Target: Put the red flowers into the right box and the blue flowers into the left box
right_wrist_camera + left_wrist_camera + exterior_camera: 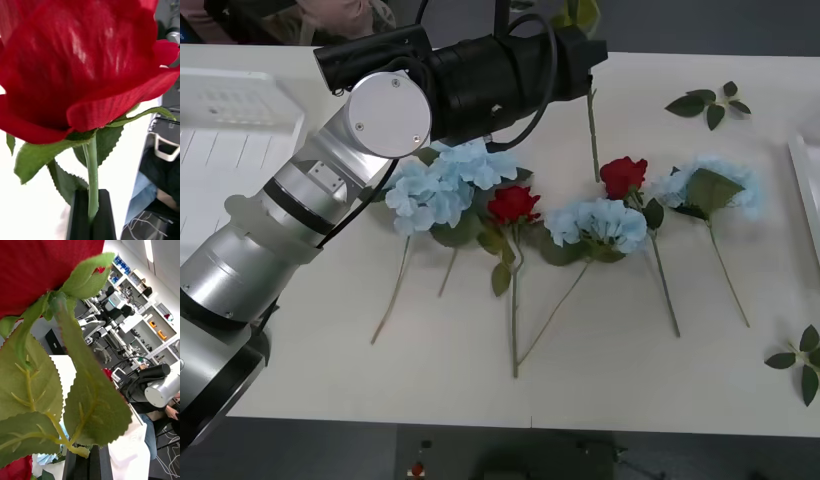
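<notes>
My left gripper reaches over the table's far middle, shut on the stem of a red flower that hangs down from it. In the left wrist view its black fingers pinch that stem below broad leaves and the red bloom. My right gripper is shut on the stem of another red flower. Two red flowers lie on the table among several blue flowers. The left box stands at the far left. The right box shows as an edge at the right.
Loose green leaf sprigs lie at the back right and the front right. The flower stems point toward the table's front edge. My left arm crosses the table's left side above the blue flowers.
</notes>
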Available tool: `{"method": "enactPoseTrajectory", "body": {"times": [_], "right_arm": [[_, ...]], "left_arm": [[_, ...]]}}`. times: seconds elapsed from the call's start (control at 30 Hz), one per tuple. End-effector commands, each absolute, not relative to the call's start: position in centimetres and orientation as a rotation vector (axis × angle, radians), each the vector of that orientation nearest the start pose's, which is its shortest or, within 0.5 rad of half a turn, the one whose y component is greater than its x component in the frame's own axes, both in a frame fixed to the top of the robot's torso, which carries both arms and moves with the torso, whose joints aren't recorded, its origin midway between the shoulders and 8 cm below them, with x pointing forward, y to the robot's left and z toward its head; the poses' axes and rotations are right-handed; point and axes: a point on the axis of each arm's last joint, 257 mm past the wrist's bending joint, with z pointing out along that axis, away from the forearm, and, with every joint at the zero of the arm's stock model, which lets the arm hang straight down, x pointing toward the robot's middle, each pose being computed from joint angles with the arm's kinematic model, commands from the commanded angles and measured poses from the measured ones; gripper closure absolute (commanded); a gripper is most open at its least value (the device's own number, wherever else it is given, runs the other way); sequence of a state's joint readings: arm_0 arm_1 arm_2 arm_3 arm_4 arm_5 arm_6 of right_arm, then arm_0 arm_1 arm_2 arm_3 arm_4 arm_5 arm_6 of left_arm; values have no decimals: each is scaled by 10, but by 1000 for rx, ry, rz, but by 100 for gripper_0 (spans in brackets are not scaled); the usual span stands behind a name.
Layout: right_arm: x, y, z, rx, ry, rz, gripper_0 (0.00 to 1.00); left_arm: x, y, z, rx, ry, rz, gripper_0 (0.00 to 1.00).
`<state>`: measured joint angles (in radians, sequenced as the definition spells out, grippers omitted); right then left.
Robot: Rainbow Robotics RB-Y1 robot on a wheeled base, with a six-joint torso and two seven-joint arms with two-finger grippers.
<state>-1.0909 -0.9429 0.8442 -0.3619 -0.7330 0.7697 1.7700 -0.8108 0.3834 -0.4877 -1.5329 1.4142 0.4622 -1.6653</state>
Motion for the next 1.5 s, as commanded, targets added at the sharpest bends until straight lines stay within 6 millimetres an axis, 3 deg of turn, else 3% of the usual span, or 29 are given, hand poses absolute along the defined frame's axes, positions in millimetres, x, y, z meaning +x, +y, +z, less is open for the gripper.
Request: {"method": "enactPoseTrajectory", "body": {"times": [0.03, 0.07, 0.2, 0.5, 0.63, 0.7, 0.77, 0.8, 0.83, 0.93, 0.97, 1.03, 1.23, 1.37, 1.5], "right_arm": [[577, -651, -153, -147, 2457, -926, 37], [579, -650, -154, -149, 2452, -916, 26], [584, -638, -159, -111, 2453, -822, 7], [605, -591, -166, -95, 2444, -583, 0], [610, -539, -156, -153, 2478, -319, 0], [612, -498, -139, -264, 2469, -154, 0], [610, -473, -127, -351, 2452, -70, 0], [608, -444, -110, -421, 2406, 46, 0], [606, -435, -105, -446, 2387, 80, 0], [587, -387, -85, -610, 2258, 230, 0], [583, -379, -82, -631, 2232, 254, 0], [560, -339, -69, -692, 2111, 399, 0], [498, -258, -75, -692, 1920, 714, 0], [480, -217, -76, -714, 1823, 784, 0], [476, -183, -73, -714, 1751, 846, 0]], "left_arm": [[531, -107, 46, 490, 1541, -1212, 100], [531, -107, 46, 487, 1542, -1220, 100], [531, -107, 45, 486, 1544, -1223, 100], [531, -107, 45, 486, 1544, -1223, 100], [531, -107, 45, 486, 1544, -1223, 100], [531, -107, 45, 486, 1544, -1223, 100], [531, -107, 45, 486, 1544, -1223, 100], [531, -107, 45, 486, 1544, -1223, 100], [531, -107, 45, 486, 1544, -1223, 100], [531, -107, 45, 486, 1544, -1223, 100], [531, -107, 45, 486, 1544, -1223, 100], [531, -107, 45, 486, 1544, -1223, 100], [531, -107, 45, 486, 1544, -1223, 100], [531, -107, 45, 486, 1544, -1223, 100], [531, -107, 45, 486, 1544, -1223, 100]]}}
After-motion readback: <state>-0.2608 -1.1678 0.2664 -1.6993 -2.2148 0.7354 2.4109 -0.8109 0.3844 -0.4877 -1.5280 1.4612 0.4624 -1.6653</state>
